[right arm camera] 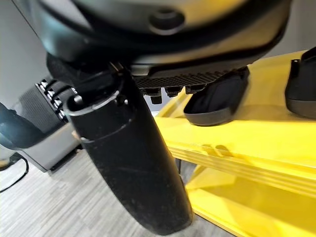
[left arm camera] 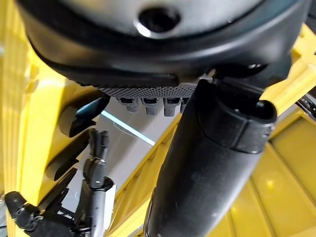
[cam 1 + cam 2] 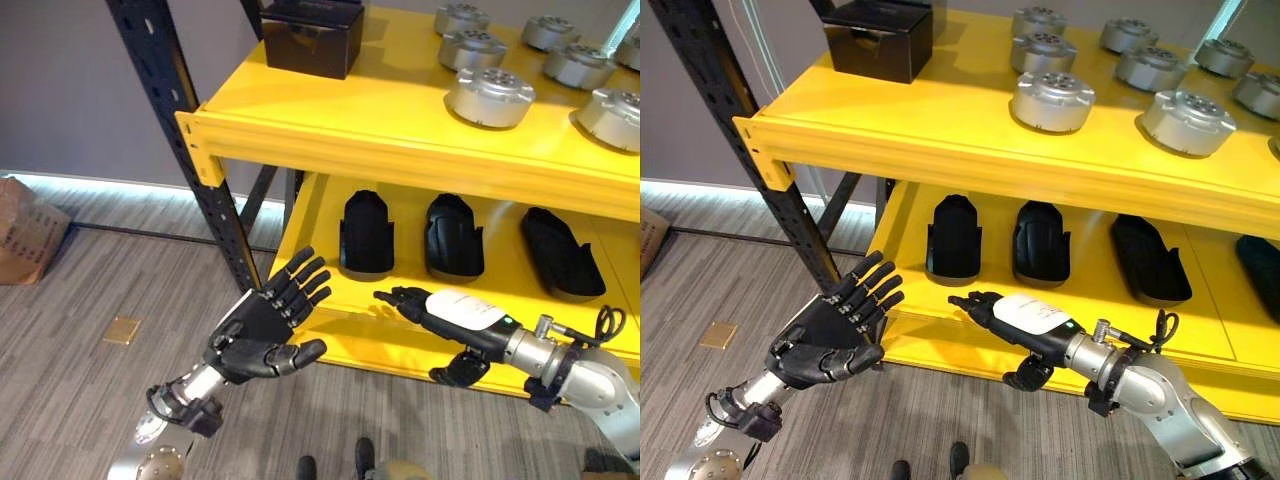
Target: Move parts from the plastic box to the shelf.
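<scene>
Four black moulded parts lie in a row on the lower yellow shelf. My right hand reaches flat over the front edge of that shelf, fingers straight, holding nothing, just in front of the two leftmost parts. My left hand hangs open in the air left of the shelf, fingers spread, empty. The nearest black part sits just past my right hand's fingers in the right wrist view.
The upper yellow shelf carries several round silver metal parts and a black box at its left end. A black perforated upright stands left of the shelves. A cardboard box sits on the floor at far left.
</scene>
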You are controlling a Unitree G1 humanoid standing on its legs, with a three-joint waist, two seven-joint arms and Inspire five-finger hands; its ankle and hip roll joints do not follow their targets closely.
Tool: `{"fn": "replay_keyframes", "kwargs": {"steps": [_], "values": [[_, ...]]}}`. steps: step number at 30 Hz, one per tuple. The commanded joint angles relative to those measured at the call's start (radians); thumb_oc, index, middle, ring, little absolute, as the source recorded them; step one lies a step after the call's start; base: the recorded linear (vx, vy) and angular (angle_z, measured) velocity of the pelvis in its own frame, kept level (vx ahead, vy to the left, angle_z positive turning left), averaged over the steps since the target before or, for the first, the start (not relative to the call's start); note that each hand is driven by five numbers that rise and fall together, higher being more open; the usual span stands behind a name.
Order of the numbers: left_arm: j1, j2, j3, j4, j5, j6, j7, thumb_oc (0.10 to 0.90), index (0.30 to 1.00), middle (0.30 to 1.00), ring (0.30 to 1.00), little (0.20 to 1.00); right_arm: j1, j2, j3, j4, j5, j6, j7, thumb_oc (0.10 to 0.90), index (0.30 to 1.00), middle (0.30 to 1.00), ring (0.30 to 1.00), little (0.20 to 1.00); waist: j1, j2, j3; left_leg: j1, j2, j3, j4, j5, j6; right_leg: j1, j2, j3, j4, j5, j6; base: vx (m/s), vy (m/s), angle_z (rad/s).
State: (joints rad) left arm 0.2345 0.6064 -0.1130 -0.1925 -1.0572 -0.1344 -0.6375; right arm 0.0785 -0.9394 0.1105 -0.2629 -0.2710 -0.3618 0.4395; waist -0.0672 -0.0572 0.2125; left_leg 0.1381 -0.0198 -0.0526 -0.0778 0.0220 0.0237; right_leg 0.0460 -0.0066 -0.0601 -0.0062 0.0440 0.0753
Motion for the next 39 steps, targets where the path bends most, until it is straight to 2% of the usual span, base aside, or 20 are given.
{"fn": "replay_keyframes", "kwargs": {"steps": [1, 6, 7, 9, 11, 12, 13, 14, 15, 16, 17, 18, 19, 20, 21, 22, 25, 30, 32, 39], "values": [[-0.065, -0.007, 0.080, -0.088, -0.112, -0.098, -0.009, 0.900, 1.000, 1.000, 1.000, 1.000, -0.109, -0.040, -0.015, -0.061, 0.039, -0.041, -0.025, 0.900, 1.000, 1.000, 1.000, 1.000, 0.015, -0.022, -0.037, 0.031, -0.067, 0.064, 0.109, -0.191, 0.067, -0.090, 0.013, 0.019, 0.043, 0.010, 0.012, 0.22, -0.142, -0.01], [-0.088, -0.042, 0.077, -0.097, -0.110, -0.097, 0.042, 0.900, 1.000, 1.000, 1.000, 1.000, -0.111, -0.032, -0.009, -0.072, 0.006, -0.052, 0.009, 0.900, 1.000, 1.000, 1.000, 1.000, 0.007, -0.018, -0.046, 0.019, -0.065, 0.093, 0.186, -0.227, 0.054, -0.050, 0.010, 0.021, 0.016, -0.007, -0.010, 0.18, -0.108, -0.05], [-0.095, -0.052, 0.073, -0.100, -0.129, -0.095, 0.045, 0.900, 1.000, 1.000, 1.000, 1.000, -0.113, -0.042, -0.006, -0.081, -0.003, -0.054, 0.019, 0.900, 1.000, 1.000, 1.000, 1.000, 0.005, -0.017, -0.047, -0.009, -0.065, 0.105, 0.289, -0.222, 0.044, -0.037, 0.010, 0.025, 0.012, -0.017, -0.025, 0.16, -0.088, -0.16], [-0.108, -0.067, 0.063, -0.099, -0.123, -0.103, 0.038, 0.900, 1.000, 1.000, 1.000, 1.000, -0.109, -0.053, -0.015, -0.083, 0.015, -0.067, 0.040, 0.900, 1.000, 1.000, 1.000, 1.000, -0.002, -0.013, -0.045, -0.074, -0.057, 0.130, 0.449, -0.168, 0.015, -0.026, 0.011, 0.027, 0.013, -0.031, -0.048, 0.11, -0.063, -0.17], [-0.115, -0.074, 0.058, -0.100, -0.117, -0.101, 0.034, 0.900, 1.000, 1.000, 1.000, 1.000, -0.106, -0.055, -0.021, -0.085, 0.017, -0.069, 0.047, 0.900, 1.000, 1.000, 1.000, 1.000, -0.004, -0.012, -0.044, -0.112, -0.046, 0.139, 0.518, -0.138, -0.002, -0.025, 0.013, 0.023, 0.015, -0.034, -0.056, 0.03, -0.035, -0.07], [-0.124, -0.084, 0.048, -0.102, -0.115, -0.099, 0.028, 0.900, 1.000, 1.000, 1.000, 1.000, -0.100, -0.054, -0.028, -0.090, 0.015, -0.067, 0.056, 0.900, 1.000, 1.000, 1.000, 1.000, -0.007, -0.015, -0.035, -0.167, -0.016, 0.155, 0.589, -0.088, -0.021, -0.015, 0.012, 0.020, 0.017, -0.034, -0.066, 0.06, -0.028, 0.00], [-0.131, -0.089, 0.043, -0.102, -0.116, -0.093, 0.021, 0.900, 1.000, 1.000, 1.000, 1.000, -0.094, -0.053, -0.032, -0.093, 0.019, -0.066, 0.060, 0.900, 1.000, 1.000, 1.000, 1.000, -0.013, -0.018, -0.031, -0.185, 0.030, 0.178, 0.578, -0.068, -0.027, -0.005, 0.009, 0.020, 0.015, -0.035, -0.067, 0.12, 0.046, 0.13], [-0.135, -0.094, 0.040, -0.102, -0.120, -0.085, 0.014, 0.900, 1.000, 1.000, 1.000, 1.000, -0.091, -0.042, -0.036, -0.098, 0.018, -0.061, 0.066, 0.900, 1.000, 1.000, 1.000, 1.000, -0.021, -0.020, -0.029, -0.172, 0.066, 0.195, 0.501, -0.071, -0.023, 0.003, 0.001, 0.030, 0.016, -0.040, -0.060, 0.11, 0.077, 0.16], [-0.135, -0.094, 0.040, -0.103, -0.123, -0.082, 0.014, 0.900, 1.000, 1.000, 1.000, 1.000, -0.090, -0.040, -0.036, -0.099, 0.018, -0.059, 0.067, 0.900, 1.000, 1.000, 1.000, 1.000, -0.022, -0.021, -0.029, -0.169, 0.069, 0.196, 0.491, -0.071, -0.022, 0.005, 0.000, 0.032, 0.017, -0.040, -0.059, 0.19, 0.235, 0.08], [-0.120, -0.094, 0.045, -0.113, -0.148, -0.065, 0.009, 0.900, 1.000, 1.000, 1.000, 1.000, -0.061, -0.049, -0.053, -0.112, 0.028, -0.067, 0.073, 0.900, 1.000, 1.000, 1.000, 1.000, -0.027, -0.013, -0.032, -0.139, 0.106, 0.178, 0.271, -0.013, -0.041, 0.021, -0.002, 0.053, 0.004, -0.045, -0.046, 0.17, 0.277, -0.03], [-0.117, -0.094, 0.046, -0.115, -0.136, -0.070, 0.006, 0.900, 1.000, 1.000, 1.000, 1.000, -0.030, -0.066, -0.077, -0.116, 0.047, -0.080, 0.070, 0.900, 1.000, 1.000, 1.000, 1.000, -0.029, -0.009, -0.030, -0.156, 0.143, 0.163, 0.173, 0.072, -0.075, 0.047, 0.002, 0.069, -0.023, -0.045, -0.042, 0.20, 0.321, -0.10], [-0.115, -0.098, 0.048, -0.116, -0.128, -0.069, 0.002, 0.900, 1.000, 1.000, 1.000, 1.000, -0.010, -0.078, -0.097, -0.115, 0.069, -0.089, 0.074, 0.900, 1.000, 1.000, 1.000, 1.000, -0.027, -0.010, -0.022, -0.182, 0.160, 0.147, 0.142, 0.114, -0.093, 0.070, 0.000, 0.079, -0.040, -0.045, -0.040, 0.11, 0.225, 0.01], [-0.114, -0.100, 0.052, -0.115, -0.122, -0.070, -0.007, 0.900, 1.000, 1.000, 1.000, 1.000, 0.007, -0.084, -0.115, -0.112, 0.078, -0.098, 0.077, 0.900, 1.000, 1.000, 1.000, 1.000, -0.023, -0.012, -0.013, -0.212, 0.168, 0.139, 0.147, 0.128, -0.102, 0.087, -0.007, 0.079, -0.048, -0.047, -0.038, 0.05, 0.141, -0.01], [-0.114, -0.101, 0.052, -0.114, -0.121, -0.070, -0.010, 0.900, 1.000, 1.000, 1.000, 1.000, 0.011, -0.085, -0.118, -0.112, 0.078, -0.098, 0.077, 0.900, 1.000, 1.000, 1.000, 1.000, -0.023, -0.012, -0.010, -0.217, 0.169, 0.138, 0.149, 0.129, -0.103, 0.090, -0.009, 0.079, -0.050, -0.048, -0.037, 0.04, 0.198, -0.14], [-0.118, -0.098, 0.059, -0.112, -0.123, -0.062, -0.018, 0.900, 1.000, 1.000, 1.000, 1.000, 0.009, -0.092, -0.119, -0.106, 0.083, -0.083, 0.074, 0.900, 1.000, 1.000, 1.000, 1.000, -0.023, -0.013, -0.009, -0.192, 0.164, 0.165, 0.105, 0.073, -0.096, 0.094, -0.033, 0.066, -0.066, -0.044, -0.020, 0.06, 0.238, -0.24], [-0.123, -0.091, 0.060, -0.109, -0.123, -0.062, -0.037, 0.900, 1.000, 1.000, 1.000, 1.000, 0.024, -0.089, -0.123, -0.103, 0.093, -0.082, 0.075, 0.900, 1.000, 1.000, 1.000, 1.000, -0.029, -0.009, -0.013, -0.151, 0.164, 0.193, 0.056, 0.055, -0.097, 0.092, -0.052, 0.042, -0.079, -0.036, -0.007, 0.06, 0.240, -0.38], [-0.133, -0.072, 0.058, -0.112, -0.118, -0.070, -0.037, 0.900, 1.000, 1.000, 1.000, 1.000, 0.057, -0.072, -0.132, -0.119, 0.085, -0.071, 0.074, 0.900, 1.000, 1.000, 1.000, 1.000, -0.040, 0.000, -0.022, -0.099, 0.151, 0.211, 0.009, 0.038, -0.092, 0.078, -0.066, 0.029, -0.081, -0.028, 0.010, 0.06, 0.174, -0.16], [-0.143, -0.046, 0.060, -0.115, -0.129, -0.090, -0.009, 0.900, 1.000, 1.000, 1.000, 1.000, 0.063, -0.056, -0.124, -0.105, 0.059, -0.055, 0.052, 0.900, 1.000, 1.000, 1.000, 1.000, -0.042, 0.003, -0.037, -0.059, 0.125, 0.214, -0.009, 0.004, -0.078, 0.066, -0.077, 0.019, -0.081, -0.024, 0.025, 0.05, 0.091, 0.10], [-0.150, -0.051, 0.060, -0.120, -0.108, -0.096, -0.018, 0.900, 1.000, 1.000, 1.000, 1.000, 0.038, -0.033, -0.099, -0.090, 0.032, -0.021, 0.034, 0.900, 1.000, 1.000, 1.000, 1.000, -0.032, -0.001, -0.049, -0.046, 0.113, 0.206, -0.009, -0.017, -0.070, 0.063, -0.081, 0.016, -0.081, -0.023, 0.030, 0.05, 0.050, 0.19], [-0.171, -0.056, 0.056, -0.125, -0.084, -0.082, 0.005, 0.900, 1.000, 1.000, 1.000, 1.000, -0.045, -0.006, -0.033, -0.025, 0.001, 0.014, 0.002, 0.900, 1.000, 1.000, 1.000, 1.000, -0.008, -0.006, -0.059, -0.028, 0.112, 0.190, -0.009, -0.043, -0.062, 0.075, -0.089, 0.011, -0.081, -0.036, 0.033, 0.01, 0.005, 0.08]]}}
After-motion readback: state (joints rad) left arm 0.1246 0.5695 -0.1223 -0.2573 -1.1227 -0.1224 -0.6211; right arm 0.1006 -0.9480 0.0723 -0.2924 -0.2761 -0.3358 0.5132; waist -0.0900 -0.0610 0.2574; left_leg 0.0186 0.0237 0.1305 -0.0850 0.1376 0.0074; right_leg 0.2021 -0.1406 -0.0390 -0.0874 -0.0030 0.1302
